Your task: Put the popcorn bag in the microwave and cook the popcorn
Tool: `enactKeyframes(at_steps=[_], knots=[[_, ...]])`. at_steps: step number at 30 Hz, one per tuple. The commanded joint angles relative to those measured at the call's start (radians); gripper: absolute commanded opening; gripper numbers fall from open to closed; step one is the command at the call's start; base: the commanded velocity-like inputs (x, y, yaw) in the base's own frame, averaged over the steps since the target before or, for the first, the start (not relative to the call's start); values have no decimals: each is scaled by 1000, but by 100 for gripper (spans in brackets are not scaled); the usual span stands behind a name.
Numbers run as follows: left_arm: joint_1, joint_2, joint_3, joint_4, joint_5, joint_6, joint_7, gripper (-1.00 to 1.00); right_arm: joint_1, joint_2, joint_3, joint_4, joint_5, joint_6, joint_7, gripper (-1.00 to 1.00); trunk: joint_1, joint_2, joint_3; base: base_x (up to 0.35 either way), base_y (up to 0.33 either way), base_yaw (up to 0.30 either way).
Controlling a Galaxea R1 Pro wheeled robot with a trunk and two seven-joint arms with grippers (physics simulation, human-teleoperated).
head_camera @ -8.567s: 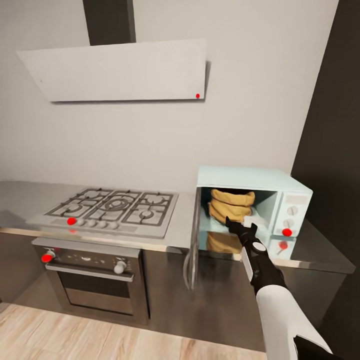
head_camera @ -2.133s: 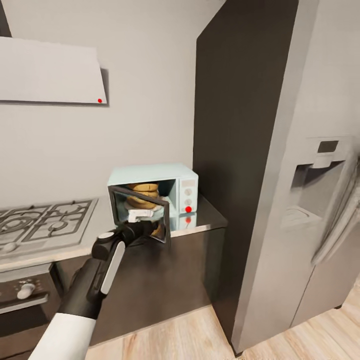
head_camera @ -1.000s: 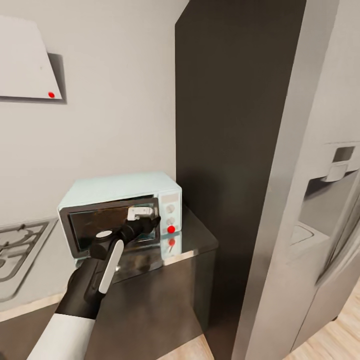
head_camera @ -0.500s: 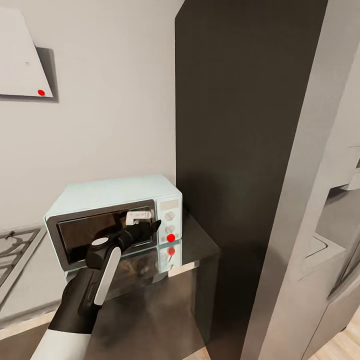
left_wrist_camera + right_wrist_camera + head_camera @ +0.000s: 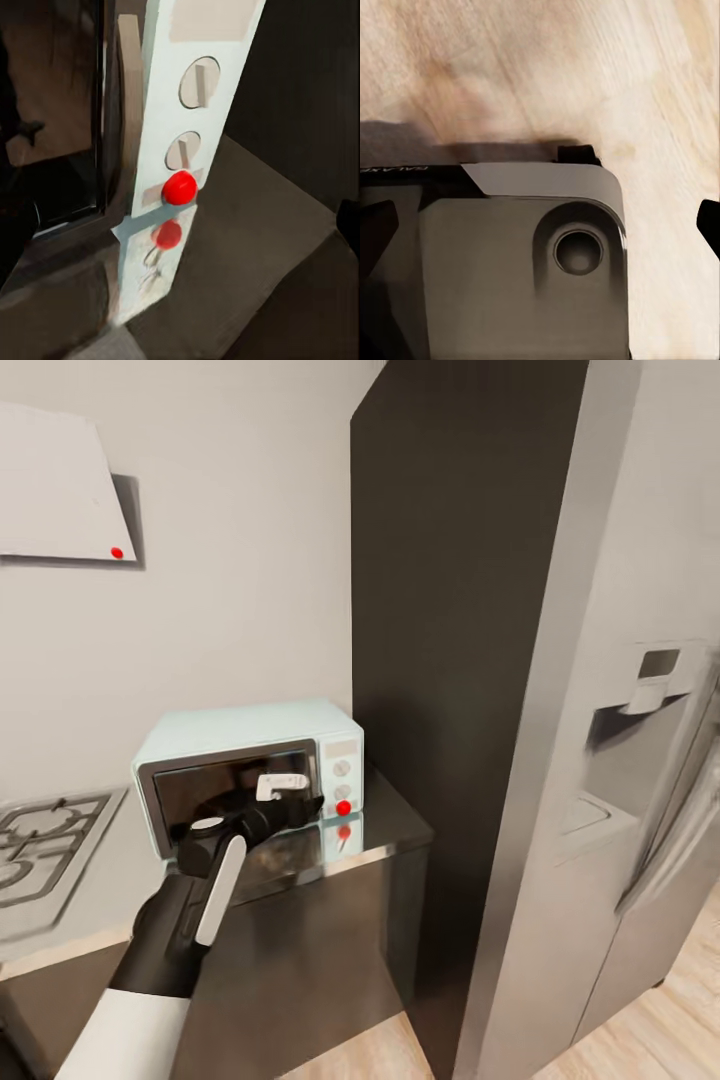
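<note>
The microwave [image 5: 250, 785] door is shut on the worktop [image 5: 395, 830]. The left gripper [image 5: 300, 807] is held beside its knobs, presumably for starting; jaw state cannot be told.

I see flat, even light on the head view: the countertop [image 5: 395, 830] mirrors the microwave [image 5: 250, 775], the fridge [image 5: 640, 780] at three o'clock smears, and both wrist views look soft.

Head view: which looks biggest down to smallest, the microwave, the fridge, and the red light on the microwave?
1. Fridge, biggest, though it is also nearer the camera.
2. Microwave.
3. Red light, smallest by far.
</note>
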Motion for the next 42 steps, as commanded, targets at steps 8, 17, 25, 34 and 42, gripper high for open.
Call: enactKeyframes(at_steps=[8,17,25,34,42], knots=[[13,-54,-6,68,10,25,-1,100,0,1,-9,0,8,-2,0,100,-1,-1,-1,-348,0,0],[10,-70,-6,656,7,-102,21,100,0,1,-9,0,8,-2,0,100,-1,-1,-1,-348,0,0],[10,-67,0,1339,11,-549,17,100,0,1,-9,0,8,-3,0,100,-1,-1,-1,-348,0,0],[118,-31,3,1434,19,-698,11,100,0,2,-9,0,8,-1,-1,100,-1,-1,-1,-222,0,0],[261,52,3,1435,21,-768,12,100,0,0,-10,0,8,-2,-1,100,-1,-1,-1,-7,0,166]])
